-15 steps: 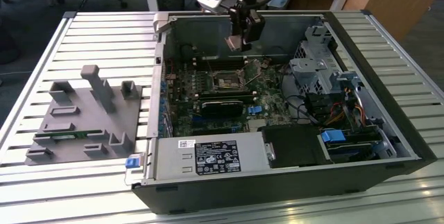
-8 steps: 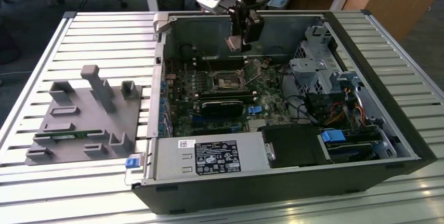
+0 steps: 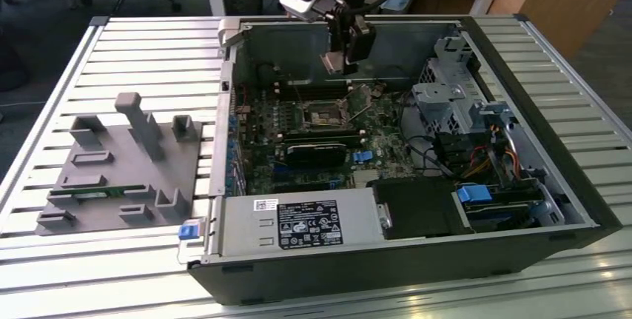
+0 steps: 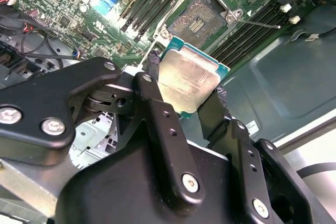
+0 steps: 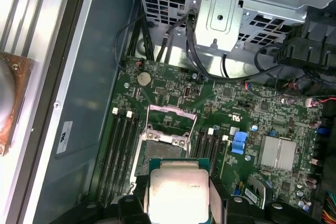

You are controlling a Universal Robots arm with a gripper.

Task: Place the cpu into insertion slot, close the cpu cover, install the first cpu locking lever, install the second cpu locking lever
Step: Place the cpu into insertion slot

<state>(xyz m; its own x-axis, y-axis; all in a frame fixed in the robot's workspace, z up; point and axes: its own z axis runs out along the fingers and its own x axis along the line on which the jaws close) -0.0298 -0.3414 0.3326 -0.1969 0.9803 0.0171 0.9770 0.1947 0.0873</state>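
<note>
Slatted metal table [image 3: 148, 45] is carrying an open computer case [image 3: 558, 119] lying on its side, so the motherboard [image 3: 296, 138] is facing upward for access from above. The gripper [image 3: 339, 61] is hanging over the board near the insertion slot [image 4: 195, 20], which is sitting bare and unfilled. In the first wrist view the cpu cover [image 5: 173, 109] appears to be standing hinged up, keeping the slot open, though the angle is making this hard to confirm. The fingers [image 4: 157, 108] are sitting at a wide spread, clamping the cpu [image 4: 189, 80] by two opposite edges. The chip is hanging clear of the slot, not touching it.
</note>
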